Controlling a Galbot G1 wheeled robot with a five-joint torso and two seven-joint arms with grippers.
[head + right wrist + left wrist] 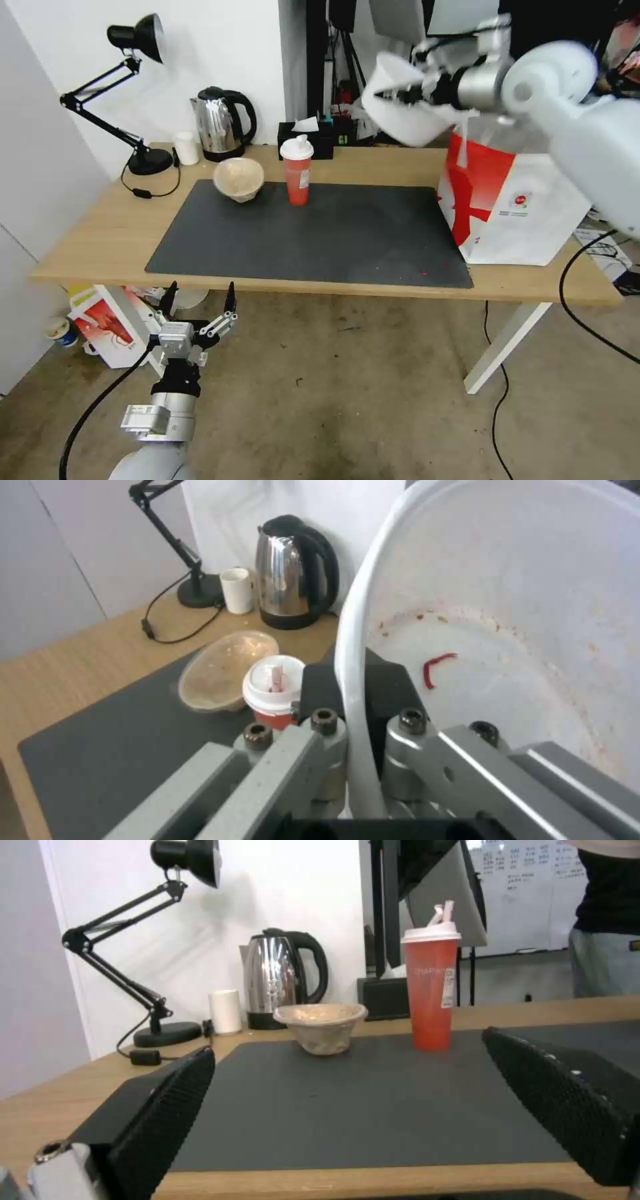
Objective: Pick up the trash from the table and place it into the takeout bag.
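Right gripper (400,93) holds the white bowl (407,110) above the takeout bag (513,200).

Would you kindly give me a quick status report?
Right gripper clamps white bowl above takeout bag. Left gripper open, low. Cup, pulp bowl remain.

I see a long light-wood worktop (100,240) on white legs, with a large dark grey mat (320,233) spread over its middle. On the mat stand a beige pulp bowl (239,179) and a red-orange cup with a white spouted lid (297,171). At the right end stands the big white-and-red takeout bag (513,207). Along the back sit a black desk lamp (143,160), a small white cup (187,148), a steel kettle (220,125) and a black tissue box (308,139).
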